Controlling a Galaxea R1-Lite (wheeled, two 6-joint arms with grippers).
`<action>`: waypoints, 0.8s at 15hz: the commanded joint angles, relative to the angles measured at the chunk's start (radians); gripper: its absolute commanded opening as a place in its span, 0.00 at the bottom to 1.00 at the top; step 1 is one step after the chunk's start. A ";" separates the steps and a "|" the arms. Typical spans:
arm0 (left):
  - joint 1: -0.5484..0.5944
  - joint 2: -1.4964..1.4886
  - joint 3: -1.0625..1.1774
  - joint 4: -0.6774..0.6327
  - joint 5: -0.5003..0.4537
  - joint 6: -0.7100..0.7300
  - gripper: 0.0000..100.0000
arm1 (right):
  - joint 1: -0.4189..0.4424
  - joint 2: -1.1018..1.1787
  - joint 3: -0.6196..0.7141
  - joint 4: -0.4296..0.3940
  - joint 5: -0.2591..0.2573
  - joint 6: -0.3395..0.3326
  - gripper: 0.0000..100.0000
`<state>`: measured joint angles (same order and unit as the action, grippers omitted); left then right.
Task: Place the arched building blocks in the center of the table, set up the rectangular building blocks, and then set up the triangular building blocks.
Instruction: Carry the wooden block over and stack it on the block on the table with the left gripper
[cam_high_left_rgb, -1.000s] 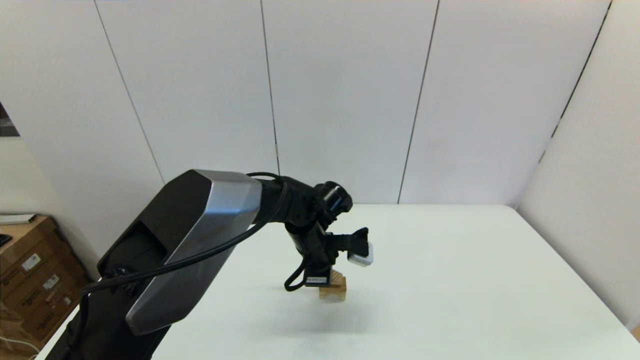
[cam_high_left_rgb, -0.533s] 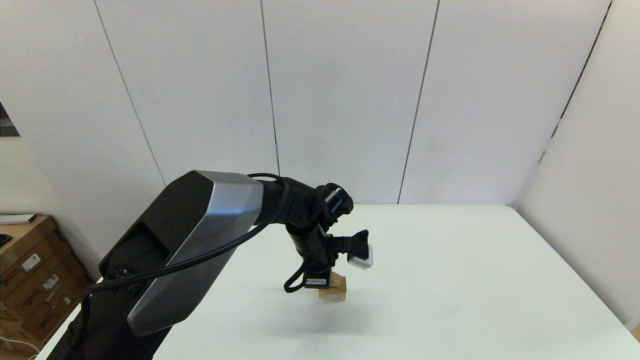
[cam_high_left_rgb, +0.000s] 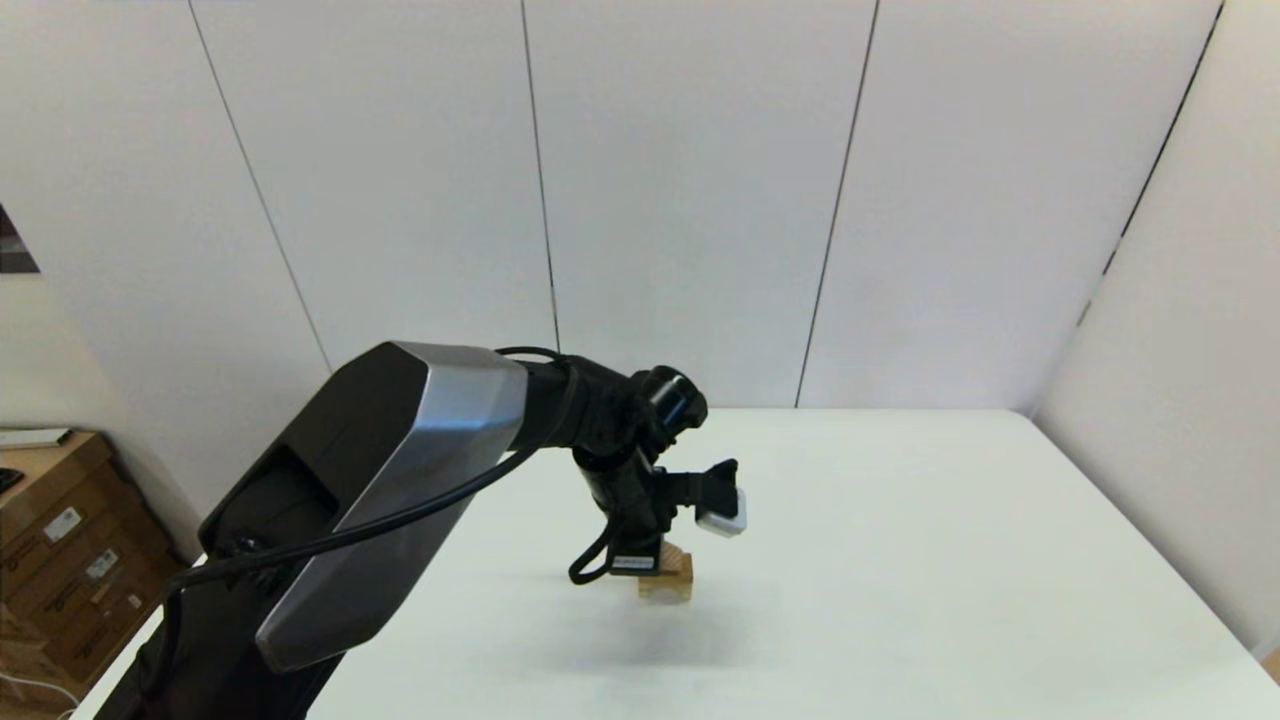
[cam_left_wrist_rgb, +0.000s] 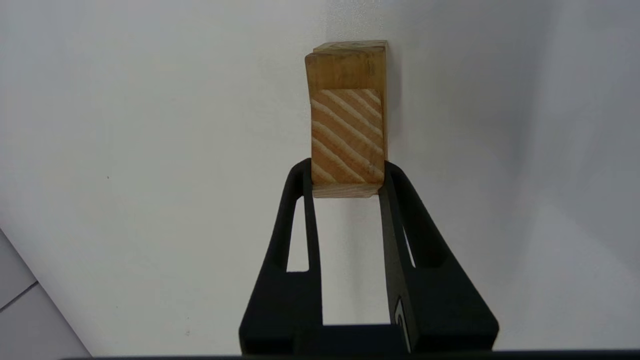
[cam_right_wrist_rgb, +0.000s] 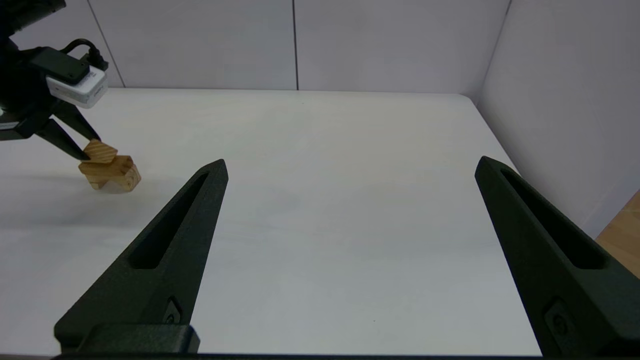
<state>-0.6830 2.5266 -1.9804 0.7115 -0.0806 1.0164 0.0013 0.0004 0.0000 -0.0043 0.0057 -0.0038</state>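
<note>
Head view: the left gripper (cam_high_left_rgb: 662, 566) clamps the triangle (cam_high_left_rgb: 675, 556) atop the stack at the table's (cam_high_left_rgb: 900, 560) centre. Left wrist: the fingers (cam_left_wrist_rgb: 306, 175) pinch its flat ends; light, rigid wood. Right wrist: the right gripper (cam_right_wrist_rgb: 350, 167) hangs spread, parked.

I read the table (cam_high_left_rgb: 900, 560) as plain white, with a soft grey shadow under the stack. The block held between my left gripper (cam_left_wrist_rgb: 347, 172) fingers is tan wood whose end face carries diagonal stripes, pale cream alternating with darker orange-brown; I take it to be the triangular building blocks (cam_left_wrist_rgb: 347, 135), though its outline is unclear. The block beneath it (cam_right_wrist_rgb: 112, 172) is a similar honey tan. Both grippers are matte black, as the right gripper (cam_right_wrist_rgb: 350, 210) shows. The left forearm shell (cam_high_left_rgb: 420, 440) is black with a brushed silver panel, and a small white module (cam_high_left_rgb: 722, 520) sits at the wrist.
</note>
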 joint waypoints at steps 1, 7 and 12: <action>-0.007 0.004 0.000 0.006 -0.001 0.004 0.00 | 0.000 -0.002 0.002 0.000 0.000 -0.001 1.00; -0.015 0.004 0.000 0.003 0.001 0.004 0.00 | 0.000 -0.002 0.002 0.000 0.000 -0.001 1.00; -0.013 0.006 0.000 0.003 0.001 0.004 0.00 | 0.000 -0.002 0.002 0.000 0.000 -0.001 1.00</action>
<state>-0.6974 2.5313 -1.9804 0.7109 -0.0791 1.0140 0.0013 0.0004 0.0000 -0.0038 0.0057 -0.0043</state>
